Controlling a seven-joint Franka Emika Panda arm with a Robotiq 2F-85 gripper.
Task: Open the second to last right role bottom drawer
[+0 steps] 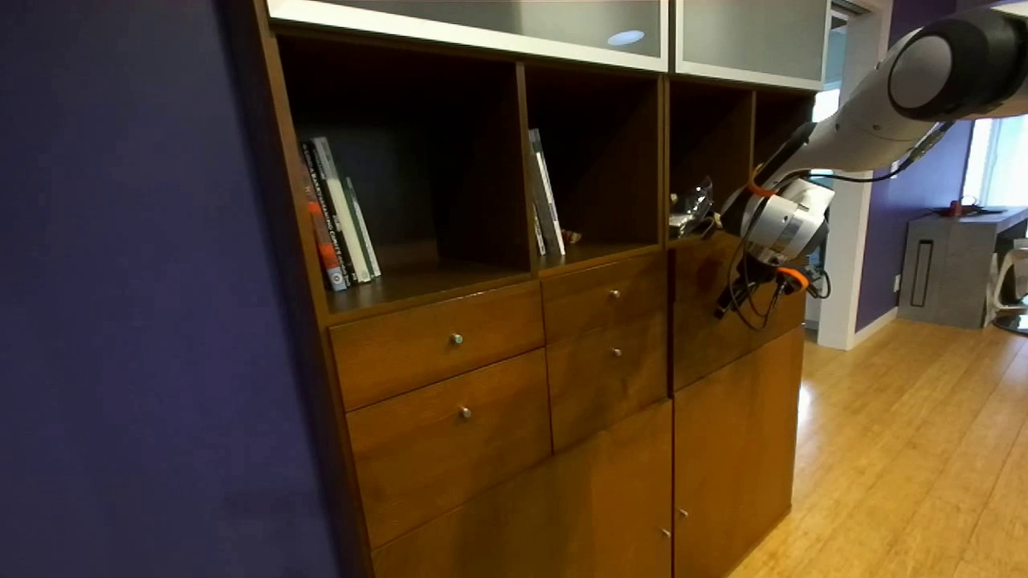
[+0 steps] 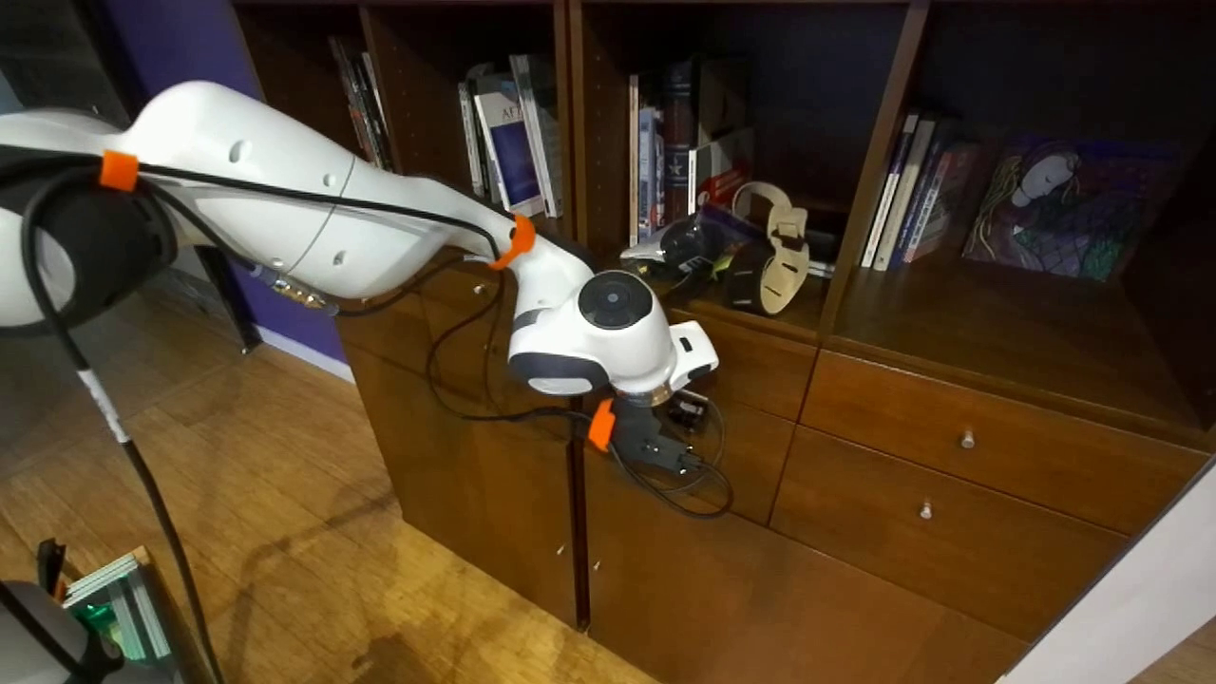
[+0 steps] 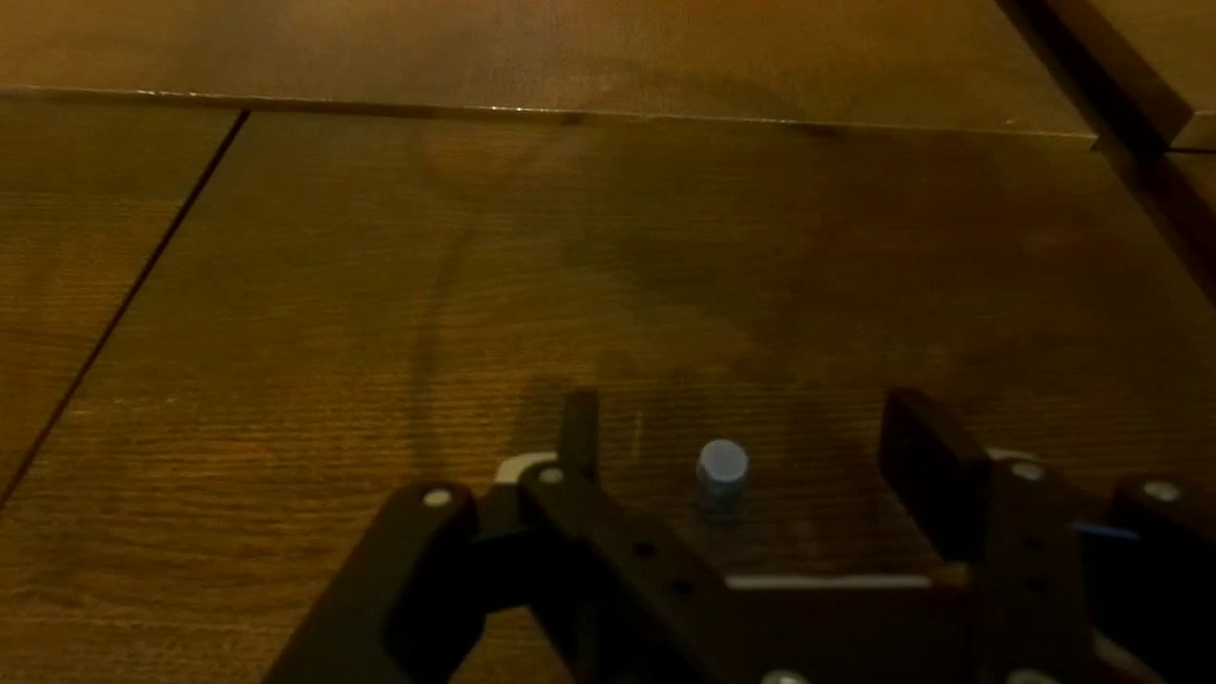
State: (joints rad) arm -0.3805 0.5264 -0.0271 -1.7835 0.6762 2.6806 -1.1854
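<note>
Drawer (image 3: 608,285) — brown, grained wood with a small round knob (image 3: 722,465) — faces a gripper (image 3: 743,427) spread wide, holding nothing.

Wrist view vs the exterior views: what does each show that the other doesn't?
Only the wrist view: the round knob of the narrow bottom drawer, between the fingers of the open hand, touching neither.
Only the exterior views: the white arm and leaning books in both, plus, in an exterior view, a painting of a woman.
Shared: the hand, that drawer's front and the dark gap beside it.
</note>
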